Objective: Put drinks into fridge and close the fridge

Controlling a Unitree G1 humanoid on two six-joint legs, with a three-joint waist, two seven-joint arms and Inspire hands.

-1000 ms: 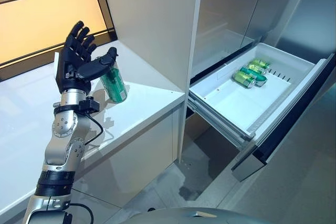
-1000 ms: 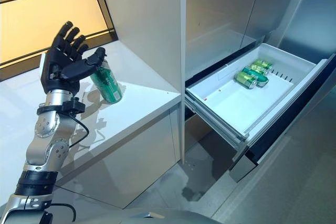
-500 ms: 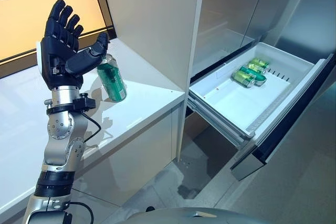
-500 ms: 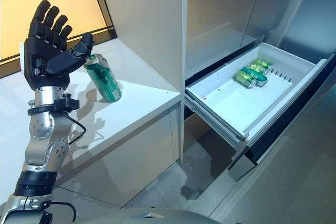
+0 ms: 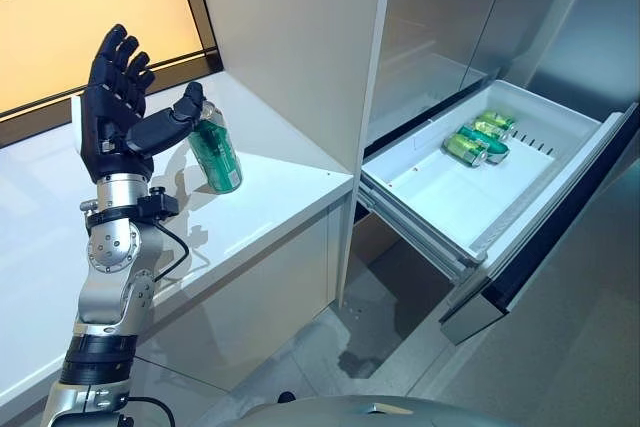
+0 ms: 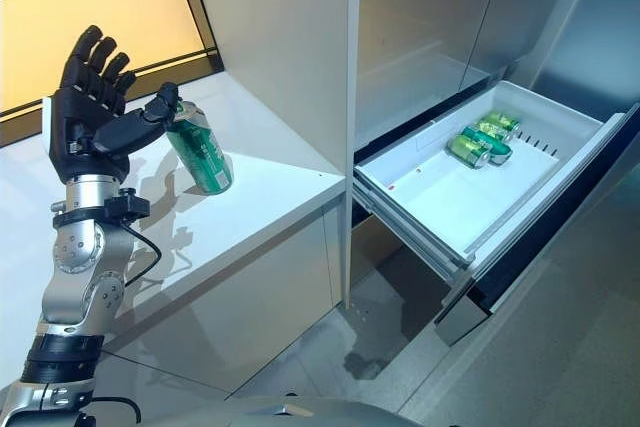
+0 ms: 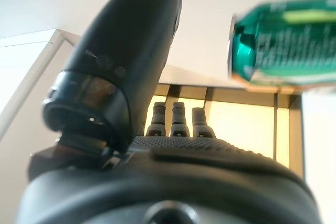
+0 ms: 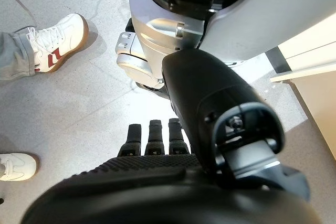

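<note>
Green drink can (image 5: 214,154) standing slightly tilted on the white worktop (image 5: 270,192), just beyond the thumb tip of the left robot hand (image 5: 118,112). The left robot hand is raised beside the can, palm turned toward it, fingers (image 5: 117,55) straight and spread upward, thumb reaching out toward the can's top rim; it is apart, clamped on nothing. Whether the thumb touches the rim cannot be told. The pose suggests an approach to a side grasp, the opening kept wide enough to admit the can body. Well apart from this hand, on its far side, the fridge drawer (image 5: 560,125) stands pulled out, with several green cans (image 5: 478,137) lying at its back end. The right robot hand (image 8: 157,145) hangs toward the floor, fingers straight, empty.
</note>
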